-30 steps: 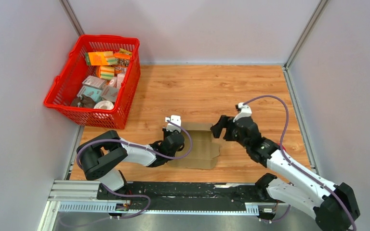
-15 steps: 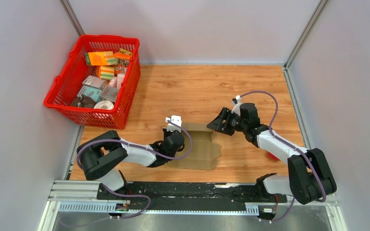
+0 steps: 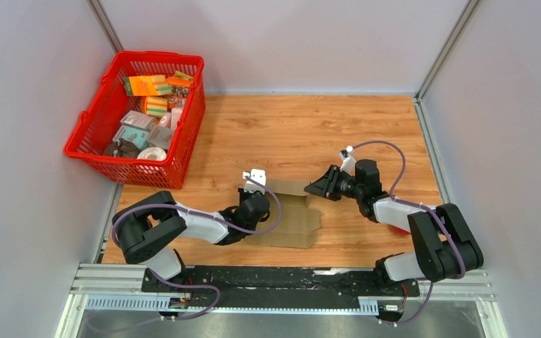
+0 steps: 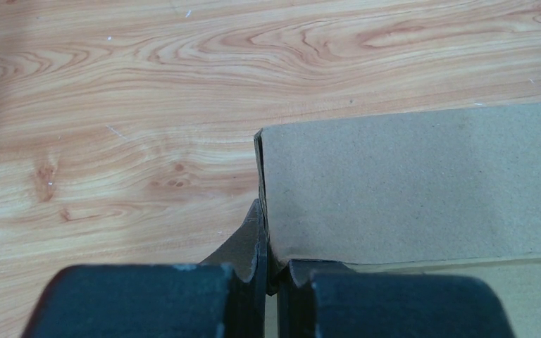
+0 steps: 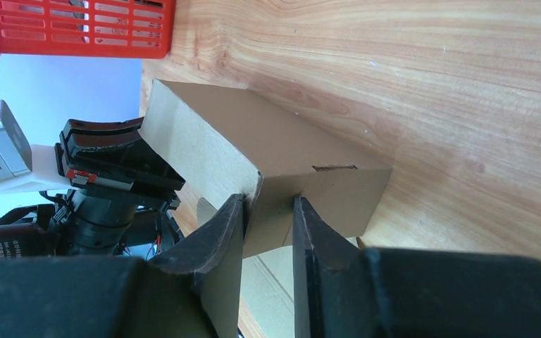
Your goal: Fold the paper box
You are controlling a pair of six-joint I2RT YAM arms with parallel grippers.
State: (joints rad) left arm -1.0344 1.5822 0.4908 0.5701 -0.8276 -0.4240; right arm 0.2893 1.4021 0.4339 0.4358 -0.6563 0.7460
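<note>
The paper box is a plain brown die-cut sheet lying flat on the wood floor, with its far long flap standing upright. My left gripper is shut on the left end of that raised flap; in the left wrist view the cardboard edge is pinched between the closed fingertips of the left gripper. My right gripper is at the flap's right end. Its fingers sit on either side of the folded corner, slightly open around the cardboard where the short end tab bends.
A red plastic mesh basket full of colourful packets stands at the back left, its wall also showing in the right wrist view. Grey walls close in the wooden floor on three sides.
The right arm dropped low and reached left to the flap's right end, and its jaws narrowed from wide open to a small gap around the cardboard corner. The left gripper has not moved.
</note>
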